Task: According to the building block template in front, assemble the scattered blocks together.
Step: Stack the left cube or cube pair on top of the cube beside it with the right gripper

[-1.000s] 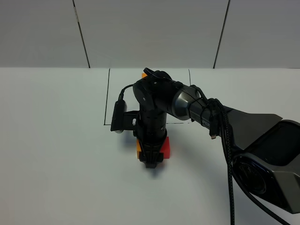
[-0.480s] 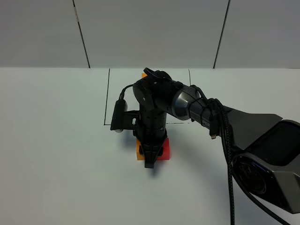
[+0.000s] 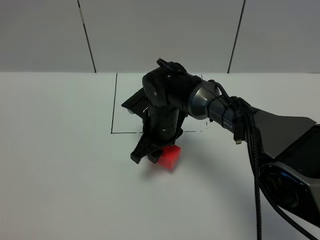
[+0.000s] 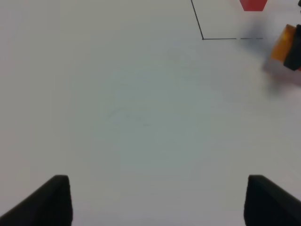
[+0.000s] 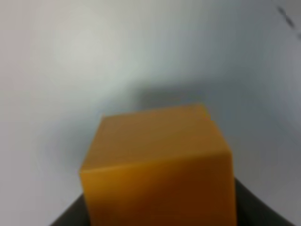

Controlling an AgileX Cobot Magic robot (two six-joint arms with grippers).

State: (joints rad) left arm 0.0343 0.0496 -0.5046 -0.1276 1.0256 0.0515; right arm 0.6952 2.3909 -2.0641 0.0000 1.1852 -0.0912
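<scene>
My right gripper (image 3: 145,155) reaches across to the table's middle, just in front of the black drawn frame (image 3: 114,107). It is shut on the orange cube (image 5: 157,160), which fills the right wrist view. The gripper hides that cube in the exterior view, but it shows blurred in the left wrist view (image 4: 285,42). The red cube (image 3: 170,156) is joined to the orange one, off the table right beside the gripper. The arm hides the template in the exterior view; only its red cube (image 4: 253,4) shows inside the frame in the left wrist view. My left gripper (image 4: 160,200) is open and empty over bare table.
The right arm (image 3: 220,107) and its cable stretch from the lower right across the frame. The white table (image 3: 60,165) runs to a grey panelled wall (image 3: 160,35) at the back.
The right wrist has turned and the gripper has swung to the left. The orange cube, seen earlier beside the red cube, is now hidden behind the fingers. The red cube has risen and turned with the gripper.
</scene>
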